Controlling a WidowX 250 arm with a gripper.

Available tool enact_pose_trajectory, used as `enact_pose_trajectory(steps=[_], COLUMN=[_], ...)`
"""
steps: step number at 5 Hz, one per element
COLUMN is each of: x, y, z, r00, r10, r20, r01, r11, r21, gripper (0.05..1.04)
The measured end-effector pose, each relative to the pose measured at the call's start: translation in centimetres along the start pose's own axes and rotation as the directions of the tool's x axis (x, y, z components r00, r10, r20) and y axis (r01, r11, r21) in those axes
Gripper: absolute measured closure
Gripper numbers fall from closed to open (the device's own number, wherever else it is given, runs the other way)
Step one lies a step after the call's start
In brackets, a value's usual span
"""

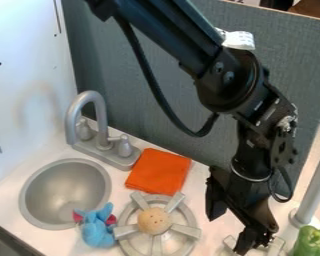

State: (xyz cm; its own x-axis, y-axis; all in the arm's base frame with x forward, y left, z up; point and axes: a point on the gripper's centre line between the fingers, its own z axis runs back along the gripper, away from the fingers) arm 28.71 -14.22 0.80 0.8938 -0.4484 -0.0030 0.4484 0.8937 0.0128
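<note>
My gripper (229,233) hangs at the lower right with its fingers apart and nothing seen between them. It is beside a second grey burner (274,247), which it partly hides. Left of it, a round tan piece (154,221) sits at the middle of a grey burner (128,231). An orange folded cloth (158,171) lies flat behind that burner. A blue plush toy with pink ears (97,231) rests between the sink and the burner. At the lower right edge stands a green pepper (312,243), cut off by the frame.
A round grey sink (49,192) is at the left, with a grey faucet (101,120) behind it. A grey-blue panel (156,85) rises at the back. A light grey post (314,185) stands on the right, close to the pepper.
</note>
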Motion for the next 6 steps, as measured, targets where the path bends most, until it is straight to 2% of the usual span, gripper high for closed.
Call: enact_pose_trajectory(steps=[1, 2, 3, 4, 6], x=[-0.3, 2.4, 4.9, 6.8, 9.1], y=[-0.1, -1.1, -1.4, -2.3, -3.3], z=[-1.0, -1.6, -1.4, -1.1, -2.0], r00=[1.000, 0.997, 0.986, 0.976, 0.982], r10=[-0.004, -0.043, -0.065, -0.073, -0.089], r20=[-0.028, 0.062, 0.152, 0.207, 0.164], r01=[0.003, 0.047, 0.076, 0.086, 0.092], r11=[1.000, 0.997, 0.995, 0.995, 0.996], r21=[-0.004, -0.062, -0.065, -0.054, -0.008], gripper=[0.078, 0.078, 0.078, 0.078, 0.078])
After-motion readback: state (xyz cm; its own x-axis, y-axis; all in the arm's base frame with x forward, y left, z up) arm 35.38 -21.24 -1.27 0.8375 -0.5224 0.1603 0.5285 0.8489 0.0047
